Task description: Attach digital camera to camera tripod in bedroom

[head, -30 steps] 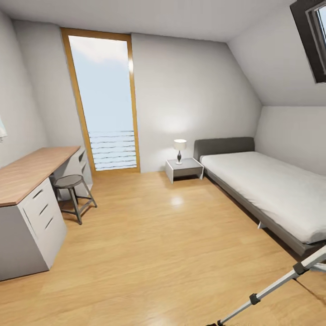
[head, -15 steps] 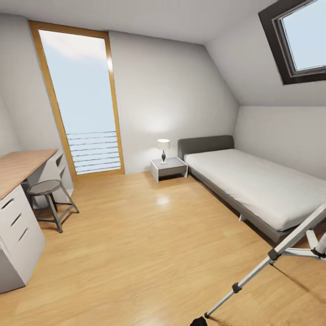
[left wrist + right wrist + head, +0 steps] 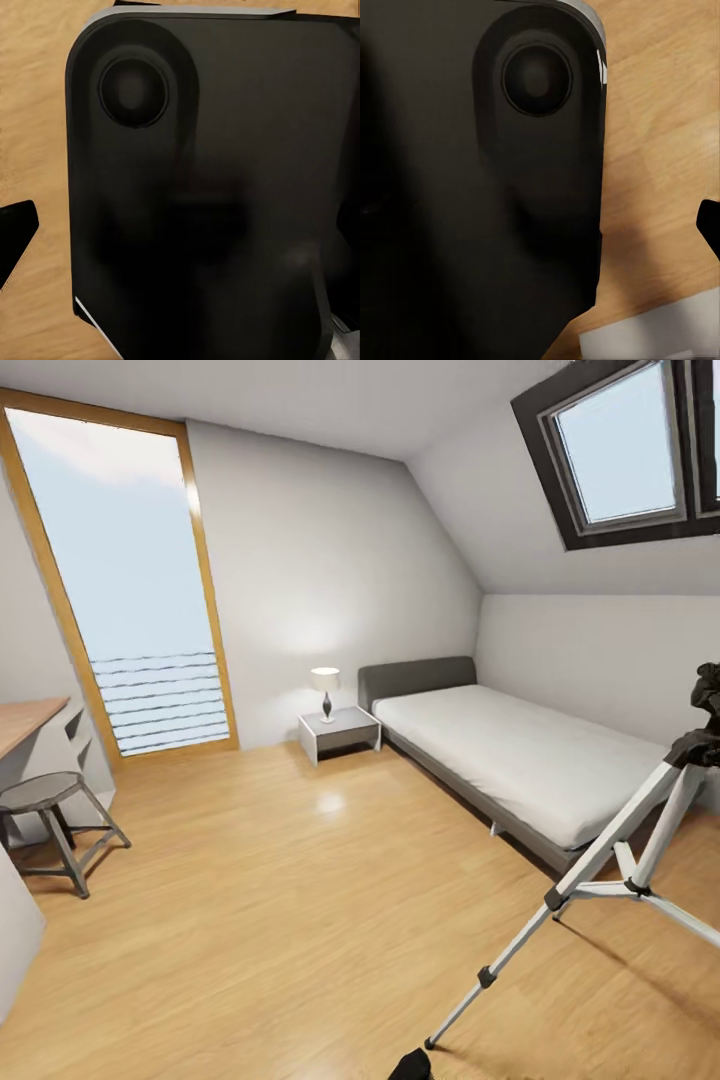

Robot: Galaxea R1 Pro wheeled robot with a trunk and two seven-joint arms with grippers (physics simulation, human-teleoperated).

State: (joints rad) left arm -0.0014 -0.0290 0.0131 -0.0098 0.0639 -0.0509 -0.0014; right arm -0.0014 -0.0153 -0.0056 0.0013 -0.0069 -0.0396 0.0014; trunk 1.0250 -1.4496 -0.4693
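- View has swung right; tripod (image 3: 620,850) now stands at 4 o'clock, near the bed (image 3: 510,760); desk (image 3: 25,718) slides to 9 o'clock
- Camera unseen; search goes on
- Jaws' state cannot be told

Your head camera looks across the bedroom; both wrist cameras point down.
Each wrist view sits close behind a black robot part, sharing the wood floor (image 3: 300,920) with the head view.

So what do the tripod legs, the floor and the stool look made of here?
Camera tripod legs: likely brushed metal, silver-grey tubes with black joints. Floor: light wood planks, satin finish, with visible grain and a soft glare patch. Stool: apparently dark painted metal, thin grey legs and round seat.
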